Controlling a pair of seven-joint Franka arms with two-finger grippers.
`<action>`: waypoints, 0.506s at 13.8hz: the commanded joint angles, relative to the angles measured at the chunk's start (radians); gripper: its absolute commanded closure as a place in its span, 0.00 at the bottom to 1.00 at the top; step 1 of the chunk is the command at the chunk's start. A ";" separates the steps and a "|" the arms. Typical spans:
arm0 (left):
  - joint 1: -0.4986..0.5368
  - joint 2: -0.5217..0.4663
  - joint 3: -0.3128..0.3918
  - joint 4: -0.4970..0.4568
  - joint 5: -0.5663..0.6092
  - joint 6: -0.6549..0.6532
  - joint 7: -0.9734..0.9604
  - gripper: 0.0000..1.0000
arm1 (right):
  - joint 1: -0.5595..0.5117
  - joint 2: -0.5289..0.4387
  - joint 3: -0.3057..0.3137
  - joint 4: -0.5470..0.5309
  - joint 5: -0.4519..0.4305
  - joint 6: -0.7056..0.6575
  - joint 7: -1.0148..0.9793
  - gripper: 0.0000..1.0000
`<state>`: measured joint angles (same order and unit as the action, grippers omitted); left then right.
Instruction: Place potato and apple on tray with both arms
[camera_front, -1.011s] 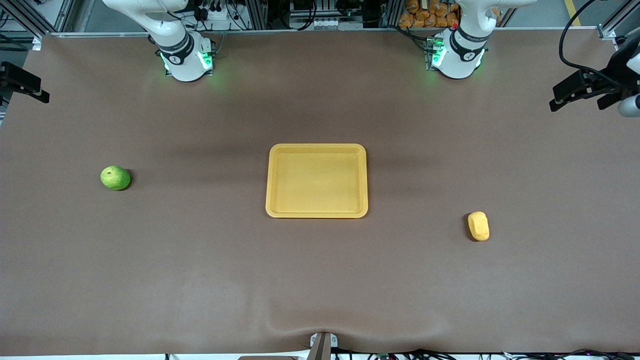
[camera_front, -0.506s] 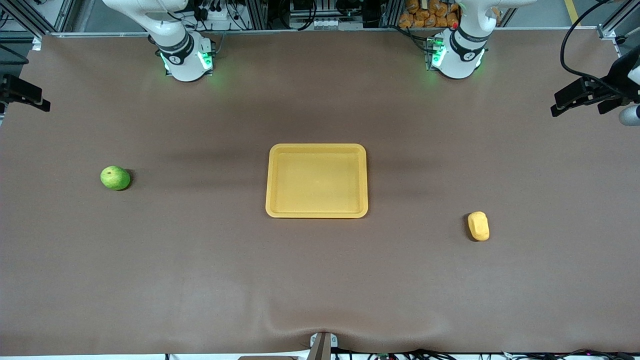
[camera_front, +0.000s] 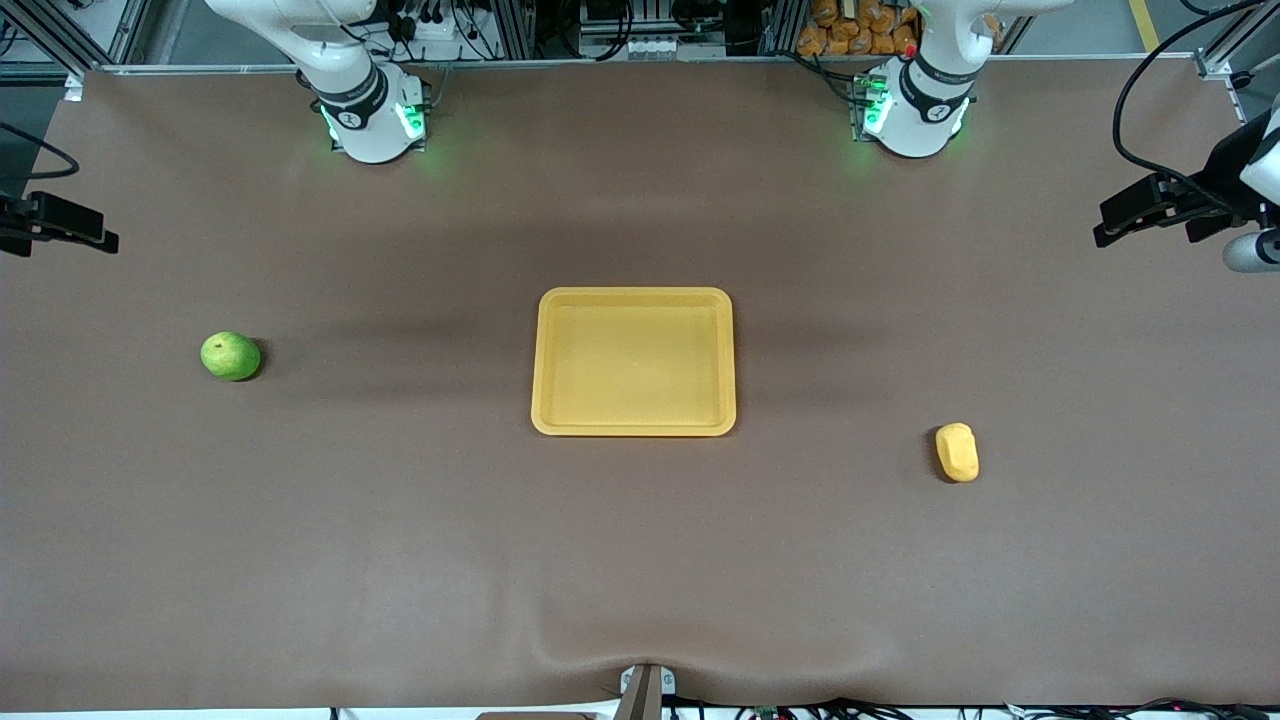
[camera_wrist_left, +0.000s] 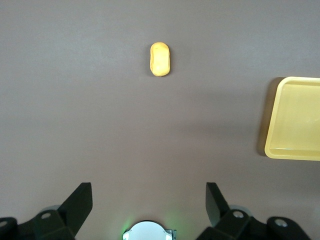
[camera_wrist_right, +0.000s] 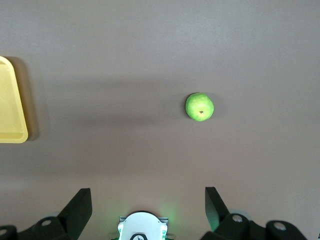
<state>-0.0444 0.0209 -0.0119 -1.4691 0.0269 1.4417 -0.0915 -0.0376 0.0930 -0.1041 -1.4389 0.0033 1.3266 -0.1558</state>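
Observation:
The yellow-orange tray (camera_front: 633, 361) lies empty at the table's middle. The green apple (camera_front: 230, 356) lies toward the right arm's end, level with the tray. The potato (camera_front: 957, 452) lies toward the left arm's end, nearer to the front camera than the tray. My left gripper (camera_front: 1110, 220) hangs high over the left arm's end of the table; it is open (camera_wrist_left: 148, 186) and empty, with the potato (camera_wrist_left: 160, 59) and a tray corner (camera_wrist_left: 295, 120) in its view. My right gripper (camera_front: 95, 232) hangs over the right arm's end, open (camera_wrist_right: 147, 190) and empty, with the apple (camera_wrist_right: 200, 107) in its view.
The brown table mat (camera_front: 640, 560) is bare apart from these things. The arm bases (camera_front: 372, 120) (camera_front: 912, 115) glow green at the table's back edge. A mount (camera_front: 645, 690) sits at the front edge. A black cable (camera_front: 1140, 90) loops to the left gripper.
Both grippers have drifted lower in the front view, the right one more. The apple, potato and tray have not moved.

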 joint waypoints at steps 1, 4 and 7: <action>0.003 0.013 -0.003 0.006 0.021 0.005 -0.004 0.00 | -0.016 0.010 0.006 0.005 0.004 0.011 0.001 0.00; 0.017 0.030 -0.003 0.006 0.021 0.015 -0.004 0.00 | -0.018 0.031 0.006 0.005 0.004 0.032 0.001 0.00; 0.014 0.076 -0.003 0.000 0.021 0.057 -0.005 0.00 | -0.019 0.066 0.006 0.006 -0.008 0.045 0.001 0.00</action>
<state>-0.0320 0.0658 -0.0107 -1.4716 0.0269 1.4706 -0.0918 -0.0417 0.1344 -0.1058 -1.4390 0.0032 1.3628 -0.1558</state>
